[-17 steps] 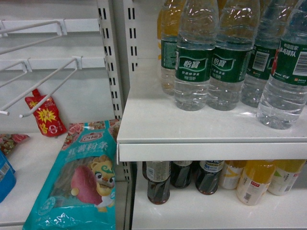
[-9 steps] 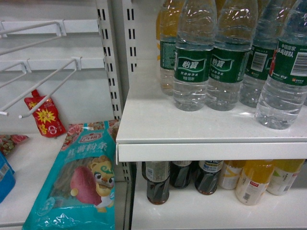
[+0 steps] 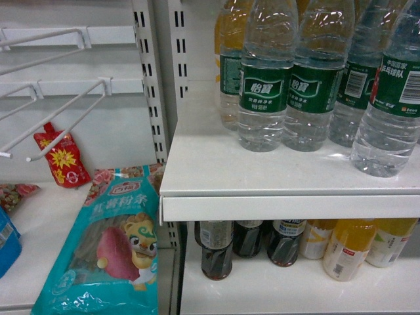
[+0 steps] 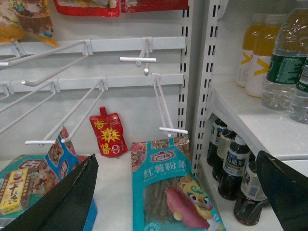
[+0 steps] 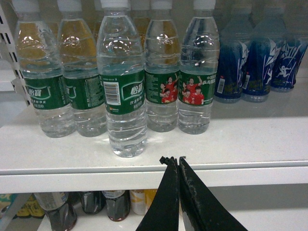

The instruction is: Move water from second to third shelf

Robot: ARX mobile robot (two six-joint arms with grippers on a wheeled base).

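Several clear water bottles with dark green labels stand in a row on a white shelf [image 3: 262, 174]. One water bottle [image 5: 121, 82] with a white barcode stands forward of the others, nearest the shelf's front edge; in the head view it is the rightmost bottle [image 3: 387, 111]. My right gripper [image 5: 173, 161] is shut and empty, its tips level with the shelf's front lip, right of and below that bottle. My left gripper [image 4: 176, 156] is wide open and empty, low in the left bay over a teal noodle packet [image 4: 173, 192]. Neither gripper shows in the head view.
On the shelf below stand dark drink bottles [image 3: 216, 252] and yellow juice bottles [image 3: 348, 249]. Blue bottles [image 5: 250, 62] fill the right of the water shelf. White wire hooks [image 4: 163, 108] jut from the left bay. A red pouch [image 3: 62, 157] leans on its back wall.
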